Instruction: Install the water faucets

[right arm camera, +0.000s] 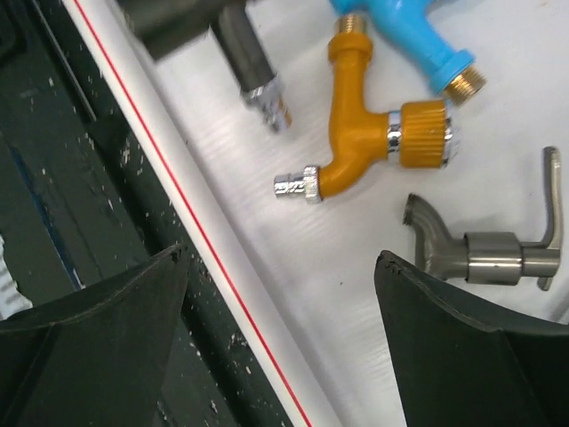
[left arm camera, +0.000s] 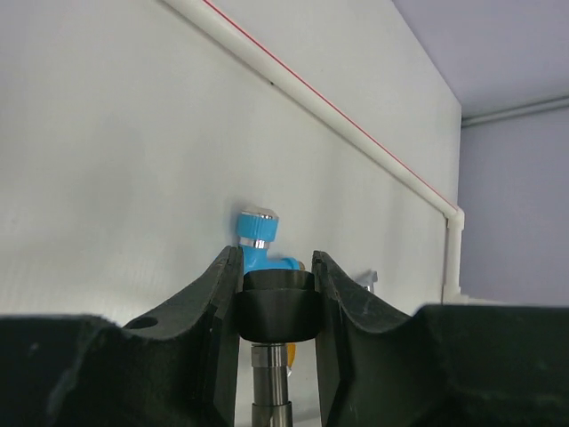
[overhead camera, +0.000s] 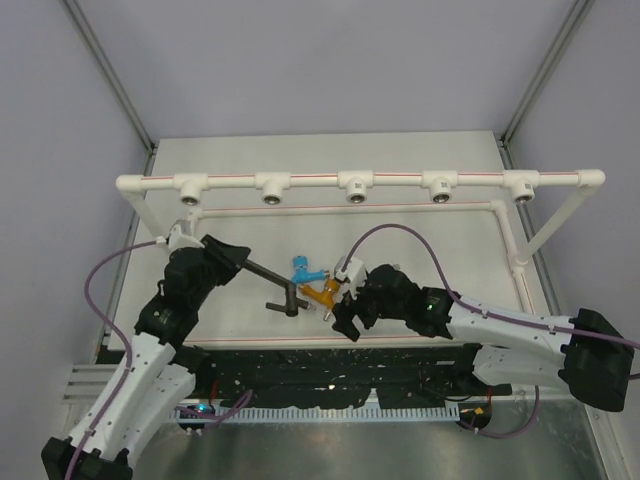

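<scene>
Left pincer [left arm camera: 275,260] clamped on round end of dark-grey faucet [left arm camera: 276,313]; blue faucet [left arm camera: 258,235] just behind; white pipe [left arm camera: 356,123] beyond.

Overhead view, close wrist views, blue tap [overhead camera: 300,270] shared

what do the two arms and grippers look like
The left arm and right arm have white links and black joints. A purple cable loops off each wrist. The left gripper and right gripper are black, with broad wedge-shaped fingers.
</scene>
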